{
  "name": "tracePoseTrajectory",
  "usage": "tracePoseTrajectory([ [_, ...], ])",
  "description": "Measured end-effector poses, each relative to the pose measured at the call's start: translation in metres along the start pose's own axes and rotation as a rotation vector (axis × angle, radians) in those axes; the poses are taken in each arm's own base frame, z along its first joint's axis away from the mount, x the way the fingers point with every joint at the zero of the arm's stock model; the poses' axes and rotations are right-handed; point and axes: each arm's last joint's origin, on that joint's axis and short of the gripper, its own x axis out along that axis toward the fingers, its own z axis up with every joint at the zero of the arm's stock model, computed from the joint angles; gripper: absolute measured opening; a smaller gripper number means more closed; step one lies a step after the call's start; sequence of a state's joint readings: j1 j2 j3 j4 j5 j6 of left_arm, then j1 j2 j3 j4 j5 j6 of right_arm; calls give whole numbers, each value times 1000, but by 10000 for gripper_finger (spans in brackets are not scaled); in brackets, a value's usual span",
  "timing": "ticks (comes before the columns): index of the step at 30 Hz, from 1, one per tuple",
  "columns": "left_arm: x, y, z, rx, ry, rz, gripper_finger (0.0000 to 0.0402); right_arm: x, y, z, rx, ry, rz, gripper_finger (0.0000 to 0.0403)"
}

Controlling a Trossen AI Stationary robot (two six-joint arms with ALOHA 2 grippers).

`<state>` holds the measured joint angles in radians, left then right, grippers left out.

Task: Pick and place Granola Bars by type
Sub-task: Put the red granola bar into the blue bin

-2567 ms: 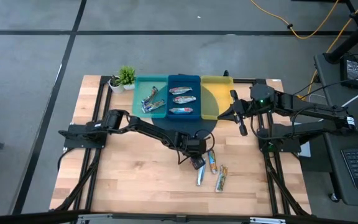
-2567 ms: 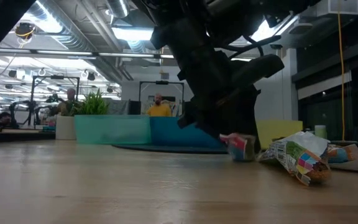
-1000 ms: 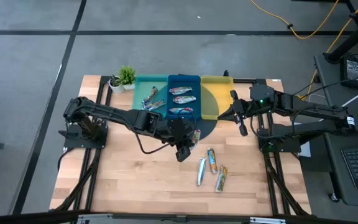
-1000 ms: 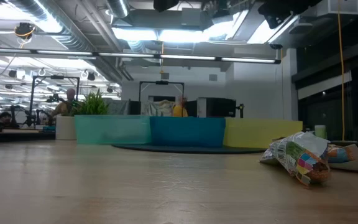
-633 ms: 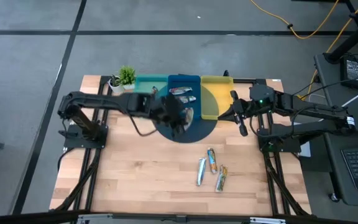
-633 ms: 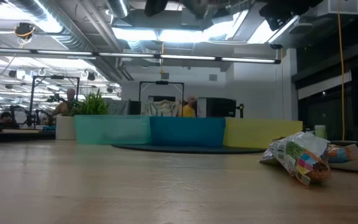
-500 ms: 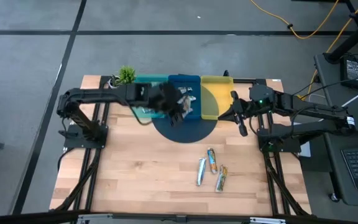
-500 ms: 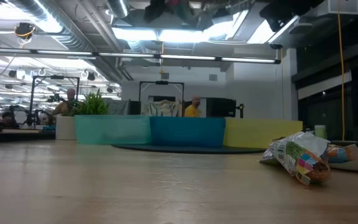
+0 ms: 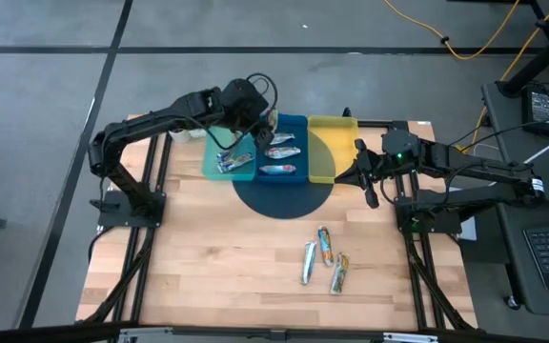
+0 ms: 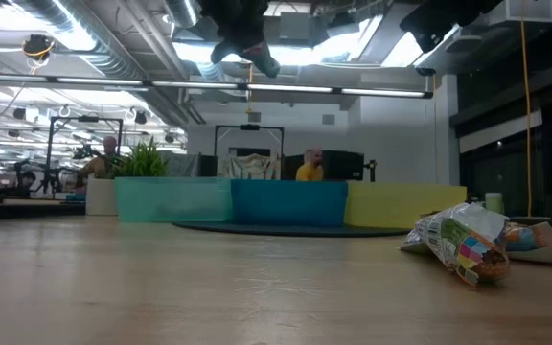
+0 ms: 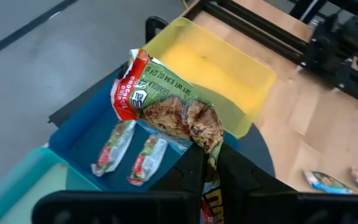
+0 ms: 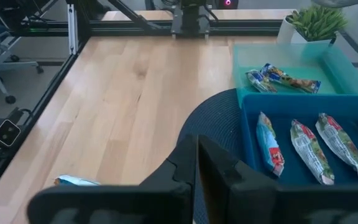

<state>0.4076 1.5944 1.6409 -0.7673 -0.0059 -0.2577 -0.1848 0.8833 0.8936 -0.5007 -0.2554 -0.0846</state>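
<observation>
L arm swung up over trays, jaws gripping granola bar.

Pale, matt wood planks on the table. Glossy crinkled foil wrapper on the granola bar in the frame's middle. Smooth, slightly translucent plastic for the yellow tray, blue tray, teal tray. Dark woven-looking mat. Matt black fingers.

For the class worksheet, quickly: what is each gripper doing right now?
Left gripper: closed on a granola bar, held above the blue tray.
Right gripper: closed, empty, waiting near the yellow tray.
</observation>
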Motion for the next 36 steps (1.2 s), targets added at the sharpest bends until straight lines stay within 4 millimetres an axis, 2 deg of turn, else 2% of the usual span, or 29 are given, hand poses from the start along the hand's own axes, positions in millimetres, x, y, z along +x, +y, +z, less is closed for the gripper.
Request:
tracePoseTrajectory([
  [7, 0, 16, 4, -31, -10, 36, 19, 0, 0, 2, -29, -15, -2, 19],
  [11, 10, 25, 9, -68, -39, 47, 19, 0, 0, 5, -64, -55, -6, 19],
  [17, 46, 36, 20, -114, -4, 44, 19, 0, -1, 9, -115, -90, -13, 20],
  [20, 70, 38, 31, -104, 19, 19, 19, 0, -1, 10, -160, -96, -16, 20],
  [24, 90, 45, 44, -78, 65, 20, 19, 0, -1, 10, -211, -96, -19, 20],
  [30, 90, 58, 60, -15, 69, 42, 19, -1, -3, 9, -205, -84, -90, 20],
  [36, 89, 62, 60, 35, 84, 36, 19, -1, -3, 9, -204, -80, -115, 19],
])
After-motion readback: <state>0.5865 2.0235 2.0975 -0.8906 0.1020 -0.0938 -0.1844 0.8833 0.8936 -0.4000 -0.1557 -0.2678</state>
